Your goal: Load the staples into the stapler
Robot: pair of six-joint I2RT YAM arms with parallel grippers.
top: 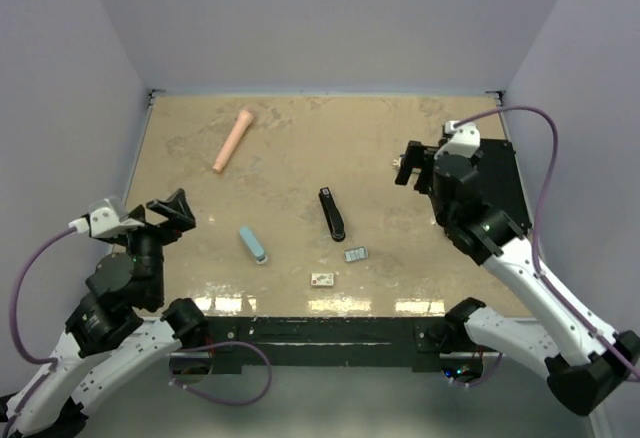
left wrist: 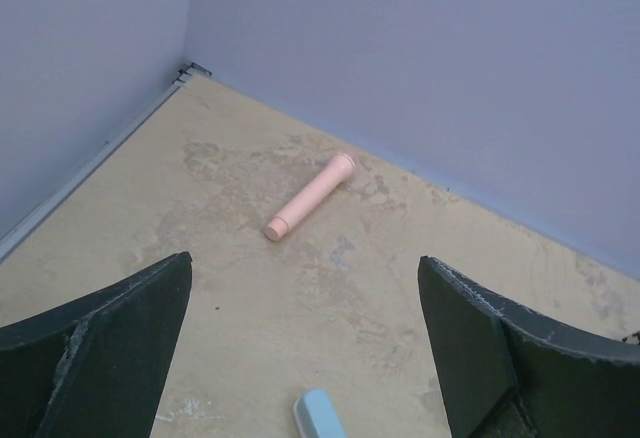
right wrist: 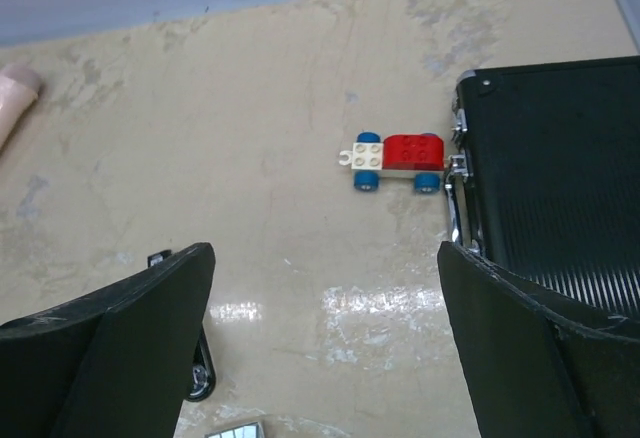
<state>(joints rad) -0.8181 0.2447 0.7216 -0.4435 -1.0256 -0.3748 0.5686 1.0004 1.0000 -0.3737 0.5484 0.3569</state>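
Note:
The black stapler [top: 332,214] lies closed at the table's middle; its end shows in the right wrist view [right wrist: 200,380]. A smaller light-blue stapler [top: 253,244] lies to its left, with its tip in the left wrist view [left wrist: 320,416]. The staples are a tiny grey-blue tray [top: 356,254], whose edge shows in the right wrist view [right wrist: 235,431], and a tiny white box with reddish print [top: 322,279] near the front edge. My left gripper [top: 170,213] [left wrist: 305,288] is open and empty, left of the blue stapler. My right gripper [top: 410,163] [right wrist: 325,258] is open and empty, above the table right of the black stapler.
A pink cylinder [top: 233,140] [left wrist: 310,196] lies at the back left. A black case [top: 497,190] [right wrist: 560,178] sits along the right edge, with a small red, white and blue toy car [right wrist: 395,158] beside it. Walls enclose the back and sides.

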